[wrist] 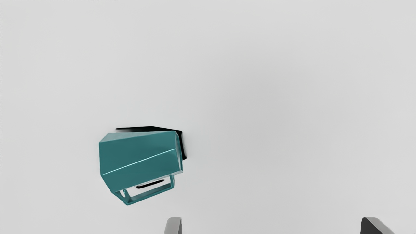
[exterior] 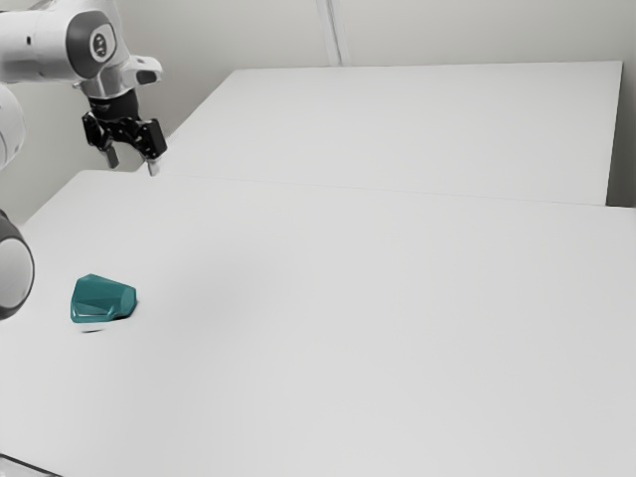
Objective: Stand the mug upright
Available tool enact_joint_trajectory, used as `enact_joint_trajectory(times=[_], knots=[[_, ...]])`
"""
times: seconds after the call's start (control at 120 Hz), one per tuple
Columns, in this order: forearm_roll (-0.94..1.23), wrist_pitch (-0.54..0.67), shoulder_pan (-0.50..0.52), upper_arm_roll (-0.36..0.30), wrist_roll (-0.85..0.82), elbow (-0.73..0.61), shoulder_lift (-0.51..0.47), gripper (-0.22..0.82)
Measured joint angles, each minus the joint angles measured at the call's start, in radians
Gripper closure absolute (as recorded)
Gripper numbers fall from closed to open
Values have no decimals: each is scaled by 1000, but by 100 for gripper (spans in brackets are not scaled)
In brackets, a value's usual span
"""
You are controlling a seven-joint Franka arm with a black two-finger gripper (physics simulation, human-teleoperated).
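Basically, mug (exterior: pixel 100 298) is seen on its side on bench (exterior: pixel 348 318) — handle (wrist: pixel 151 194) exposed; pincer (exterior: pixel 132 166) is raised, well apart from mug — fingers spread wide.

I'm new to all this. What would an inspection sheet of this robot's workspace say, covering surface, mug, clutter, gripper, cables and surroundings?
Surface: white table, plain.
Mug: teal mug lying on its side, handle visible; not upright.
Clutter: nothing seen.
Gripper: black gripper open, raised, holding nothing.
Cables: none identifiable; dark line at the exterior view's lower left, nature unclear.
Surroundings: pale wall, another white surface beyond the table.
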Motion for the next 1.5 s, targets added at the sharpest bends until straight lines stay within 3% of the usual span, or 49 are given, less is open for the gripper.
enact_joint_trajectory(times=[0.258, 0.542, 0.65, 0.967, 1.5], knots=[[-223, 155, 199, 33, 304, -141, -17, 0], [-464, 179, 223, 208, 577, -293, -97, 0], [-505, 160, 242, 243, 631, -318, -98, 0], [-551, 82, 362, 252, 703, -318, 36, 0], [-621, 89, 517, 242, 813, -237, 176, 0]])
